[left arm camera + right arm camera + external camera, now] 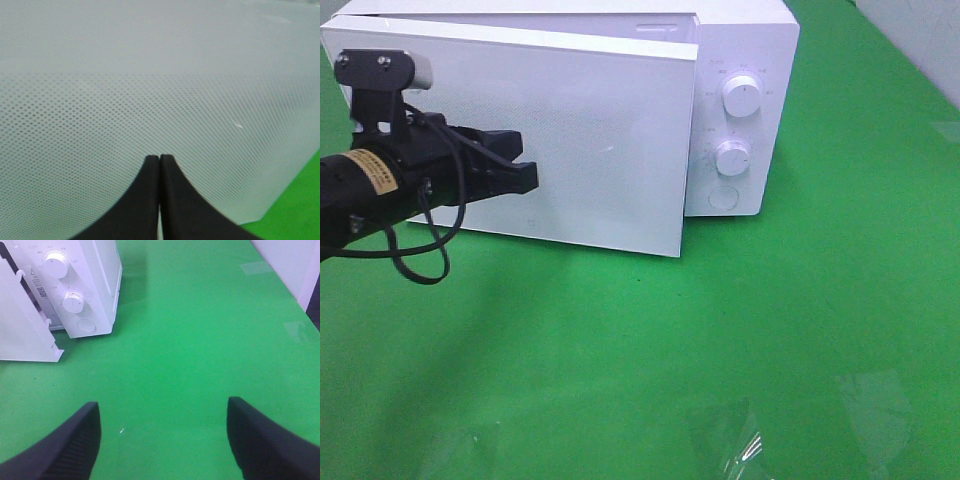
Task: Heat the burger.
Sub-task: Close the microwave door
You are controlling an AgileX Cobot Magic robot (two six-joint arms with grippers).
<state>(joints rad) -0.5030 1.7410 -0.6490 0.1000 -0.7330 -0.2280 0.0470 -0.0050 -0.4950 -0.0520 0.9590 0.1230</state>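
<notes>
Holding my left end effector (530,168) clenched, tips at the ajar door (600,150) of the microwave (750,40), left-center of the high frame. My right end effector (162,407) is released, jaws wide over the green desk (200,330). I cannot tell where the burger is.

The door (570,150) hides the microwave's (770,60) inside, and the print around its knobs (742,97) is too small to read. The fingers (75,445) of the right claw (162,405) run off the wrist view's edge.
</notes>
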